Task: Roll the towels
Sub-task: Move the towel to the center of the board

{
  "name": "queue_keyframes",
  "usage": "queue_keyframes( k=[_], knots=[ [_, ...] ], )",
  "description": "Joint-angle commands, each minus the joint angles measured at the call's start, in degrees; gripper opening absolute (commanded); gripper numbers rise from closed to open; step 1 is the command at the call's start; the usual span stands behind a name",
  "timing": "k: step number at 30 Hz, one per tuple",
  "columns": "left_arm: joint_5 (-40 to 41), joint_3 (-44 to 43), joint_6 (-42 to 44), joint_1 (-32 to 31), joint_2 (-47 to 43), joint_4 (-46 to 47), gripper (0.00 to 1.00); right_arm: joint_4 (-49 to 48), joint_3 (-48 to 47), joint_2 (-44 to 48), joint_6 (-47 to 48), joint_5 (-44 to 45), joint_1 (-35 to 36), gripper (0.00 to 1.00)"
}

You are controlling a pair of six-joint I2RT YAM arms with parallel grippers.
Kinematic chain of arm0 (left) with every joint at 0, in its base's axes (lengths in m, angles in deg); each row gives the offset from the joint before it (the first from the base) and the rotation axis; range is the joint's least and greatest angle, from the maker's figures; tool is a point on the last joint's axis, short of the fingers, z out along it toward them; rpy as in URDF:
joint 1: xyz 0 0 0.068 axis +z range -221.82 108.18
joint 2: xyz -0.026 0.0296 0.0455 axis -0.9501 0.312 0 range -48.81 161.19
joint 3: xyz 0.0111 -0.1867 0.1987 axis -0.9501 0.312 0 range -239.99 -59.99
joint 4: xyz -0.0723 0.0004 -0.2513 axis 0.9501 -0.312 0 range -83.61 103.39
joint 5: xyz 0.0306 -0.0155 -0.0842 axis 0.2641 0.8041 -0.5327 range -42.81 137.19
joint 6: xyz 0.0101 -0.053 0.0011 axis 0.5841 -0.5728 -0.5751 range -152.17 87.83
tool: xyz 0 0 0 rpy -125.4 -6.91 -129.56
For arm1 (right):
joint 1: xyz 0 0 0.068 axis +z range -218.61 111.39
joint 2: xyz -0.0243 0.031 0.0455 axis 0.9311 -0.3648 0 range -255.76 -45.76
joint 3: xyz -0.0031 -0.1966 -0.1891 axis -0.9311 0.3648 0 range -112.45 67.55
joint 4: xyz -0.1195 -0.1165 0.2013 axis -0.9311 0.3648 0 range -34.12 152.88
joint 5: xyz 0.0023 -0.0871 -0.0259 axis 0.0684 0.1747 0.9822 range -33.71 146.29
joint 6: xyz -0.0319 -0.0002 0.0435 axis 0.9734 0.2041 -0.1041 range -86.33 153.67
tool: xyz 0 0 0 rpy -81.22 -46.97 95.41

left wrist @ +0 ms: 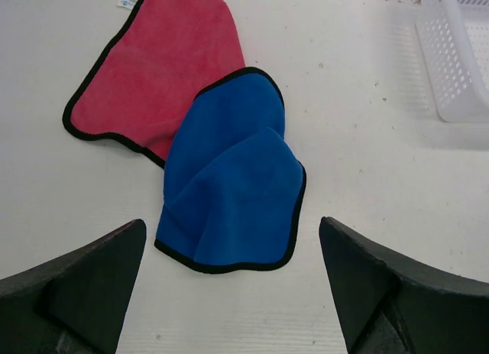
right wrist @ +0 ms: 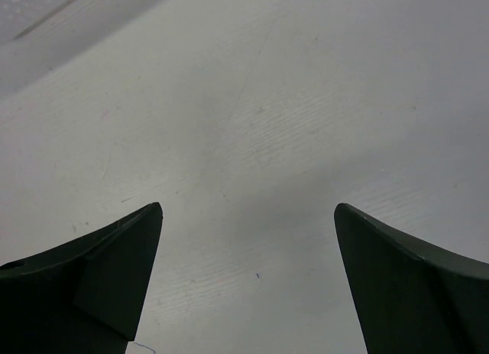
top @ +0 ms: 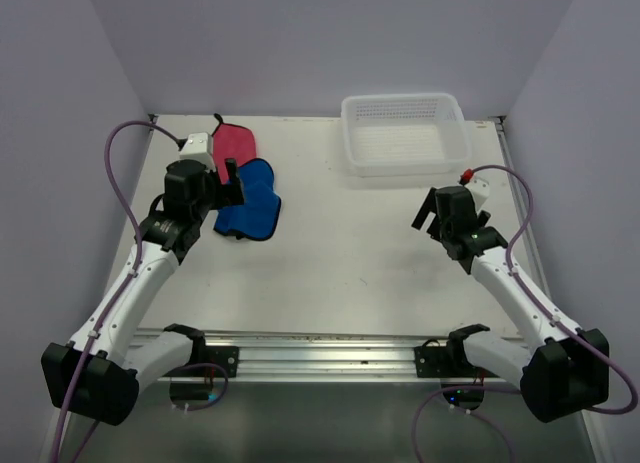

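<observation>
A bright blue towel with dark edging lies crumpled on the table at the back left, overlapping a flat pink-red towel behind it. In the left wrist view the blue towel lies just ahead of my fingers and the pink-red towel is beyond it to the left. My left gripper is open and empty, hovering over the blue towel's near-left part. My right gripper is open and empty over bare table at the right.
A white mesh plastic basket stands at the back right; its corner shows in the left wrist view. Grey walls close the table on three sides. A metal rail runs along the near edge.
</observation>
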Motion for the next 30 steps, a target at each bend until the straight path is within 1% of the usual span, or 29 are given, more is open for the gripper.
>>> queue_keyframes(
  k=[1,5,8,9,10,12,13,15,17,18,20,21,22,23,25,26,27,28,29,30],
  knots=[
    [0.77,-1.61,-0.69,0.46,-1.41,0.94,1.0,0.74,-2.88,-0.53,-1.84,2.07,0.27,0.99],
    [1.82,-1.7,-0.78,0.46,-1.76,0.77,1.0,3.2,-4.02,-2.29,-0.09,4.27,0.27,0.99],
    [2.97,-1.7,-0.96,0.46,-2.55,0.68,1.0,2.77,-4.55,-3.43,3.16,-0.02,0.27,0.99],
    [3.06,-1.7,-1.04,0.46,-2.81,0.68,1.0,2.24,-4.64,-3.69,5.34,-2.21,0.27,0.99],
    [3.23,-1.7,-1.05,0.46,-2.9,0.68,1.0,0.58,-4.55,-3.78,6.41,-9.11,0.27,0.99],
    [3.14,-1.88,-1.13,0.46,-3.77,0.85,1.0,-2.4,-3.24,-3.52,8.78,-16.96,0.53,0.99],
    [3.41,-1.79,-1.22,0.46,-4.3,0.94,1.0,-5.64,-2.71,-3.43,8.79,-22.3,0.62,0.99],
    [5.33,-1.18,-1.31,0.55,-5.97,1.47,1.0,-10.21,-1.21,-3.34,7.74,-25.86,2.71,0.99],
    [7.44,-0.74,-1.83,0.55,-7.03,1.47,1.0,-11.64,-1.91,-4.31,7.12,-24.65,5.96,0.99],
    [8.5,-0.56,-2.1,0.55,-7.99,1.56,1.0,-12.0,-2.44,-5.79,7.29,-22.38,10.59,0.99],
    [10.78,-0.38,-2.8,0.55,-8.96,1.21,1.0,-13.75,-4.8,-8.69,7.21,-19.3,14.93,0.99],
    [11.57,-0.38,-3.15,0.55,-9.05,0.94,1.0,-14.89,-5.94,-12.45,5.9,-19.46,17.73,0.99],
    [12.54,-0.38,-3.59,0.55,-9.05,0.77,1.0,-15.68,-7.09,-14.49,5.11,-19.89,19.07,0.99],
    [12.98,-0.47,-3.77,0.46,-9.14,0.42,1.0,-16.56,-9.97,-16.51,4.84,-20.59,21.95,0.99],
    [13.6,-0.65,-3.95,0.46,-9.14,0.15,1.0,-17.36,-13.67,-23.08,5.01,-19.64,24.95,0.98],
    [13.86,-0.73,-3.95,0.55,-9.23,0.06,1.0,-17.62,-17.69,-25.73,5.1,-19.2,26.36,0.98],
    [14.04,-0.91,-4.03,0.55,-9.4,-0.29,1.0,-17.8,-19.91,-27.85,5.53,-18.59,28.81,0.97],
    [14.48,-0.91,-4.03,0.55,-9.67,-0.29,1.0,-17.45,-22.11,-32.48,5.71,-18.41,29.88,0.95],
    [14.83,-0.91,-4.12,0.55,-10.1,-0.29,1.0,-17.1,-26.83,-34.61,6.41,-18.4,30.85,0.91],
    [15.18,-0.82,-4.12,0.55,-10.46,-0.38,1.0,-16.58,-29.14,-36.64,6.68,-18.06,32.51,0.89]
  ],
)
